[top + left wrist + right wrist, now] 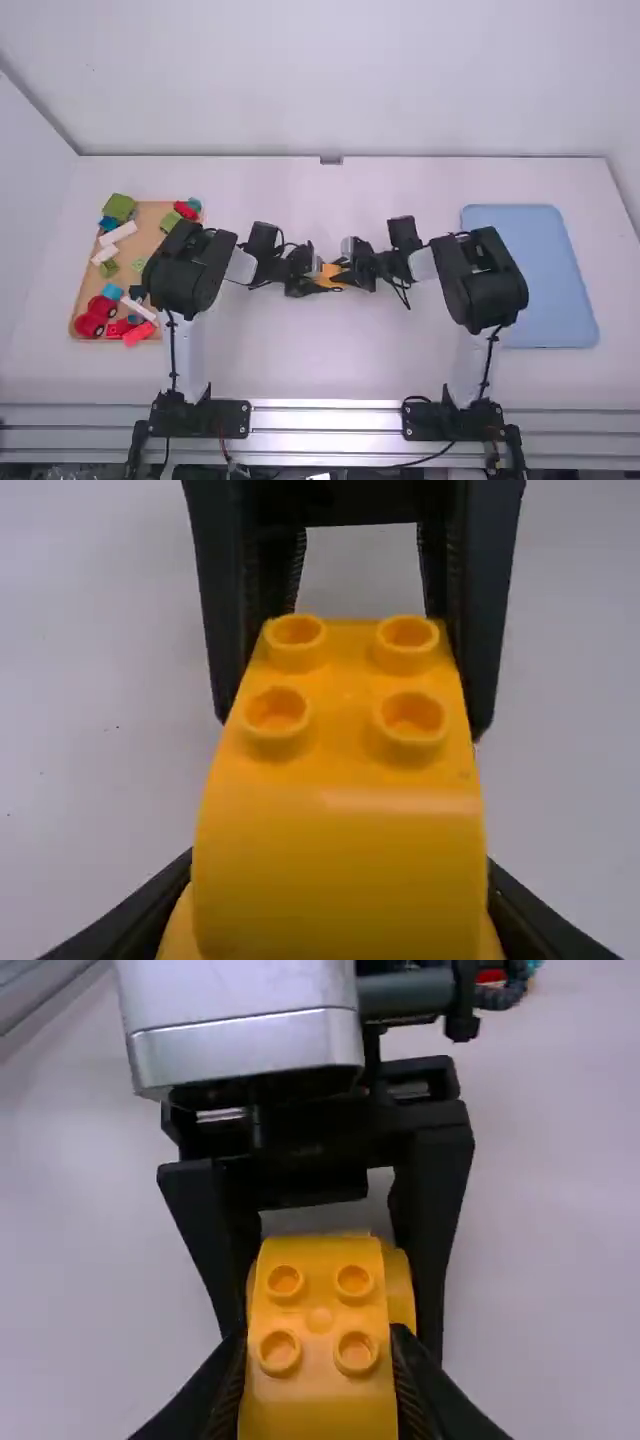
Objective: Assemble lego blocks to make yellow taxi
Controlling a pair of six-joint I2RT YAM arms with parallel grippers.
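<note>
Left gripper (318,279): fingers parted by the width of the yellow block (330,275), pressed to its sides. Right gripper (343,274): similar grip on the block's other end. I have both facing each other, block between them, over mid-table (310,360). Off left, a tan tray (148,228) of mixed blocks (119,207); off right, a blue tray (530,270).

The yellow block (340,870) is smooth plastic, with a soft gloss across its curve. The blue tray (535,280) looks like smooth, matt plastic, and the desk (330,360) is smooth and matt. The metal rail (325,419) has a bright sheen.
</note>
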